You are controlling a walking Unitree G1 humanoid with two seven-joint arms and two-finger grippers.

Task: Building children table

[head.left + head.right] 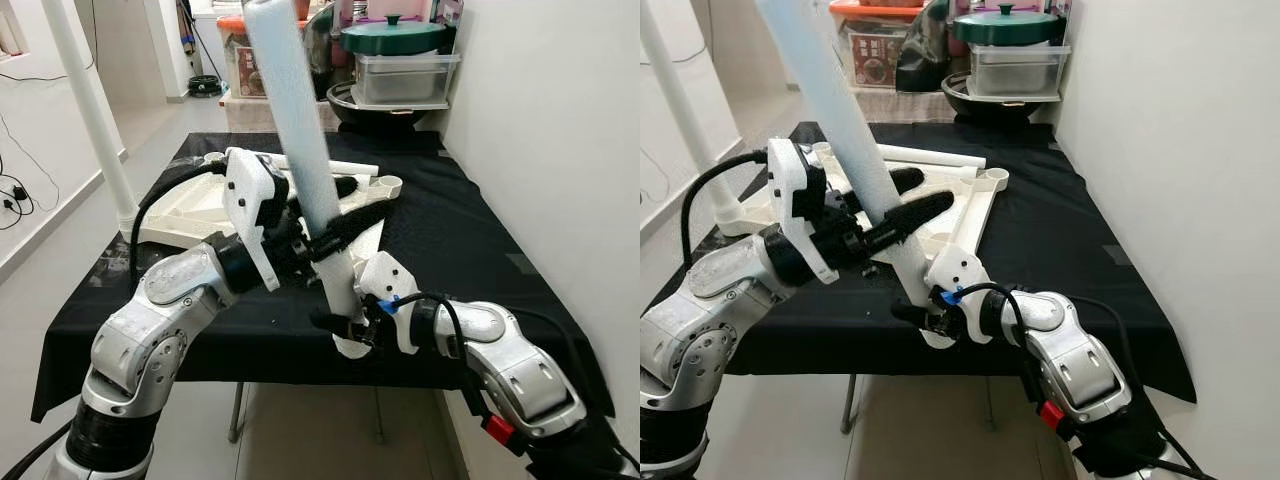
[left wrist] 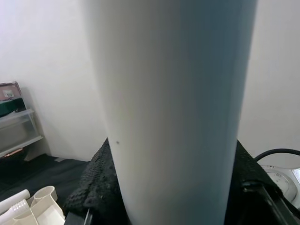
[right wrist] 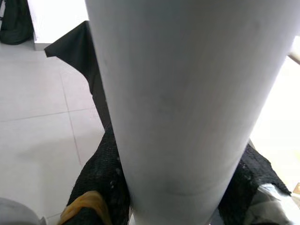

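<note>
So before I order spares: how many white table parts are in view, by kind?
White leg tubes: 4 (held tube, attached upright leg, two lying on the tabletop)
White tabletop panel, upside down on the black cloth: 1
Total: 5

Four white table legs (image 1: 292, 130) — one tabletop (image 1: 190, 210), two claws.
</note>
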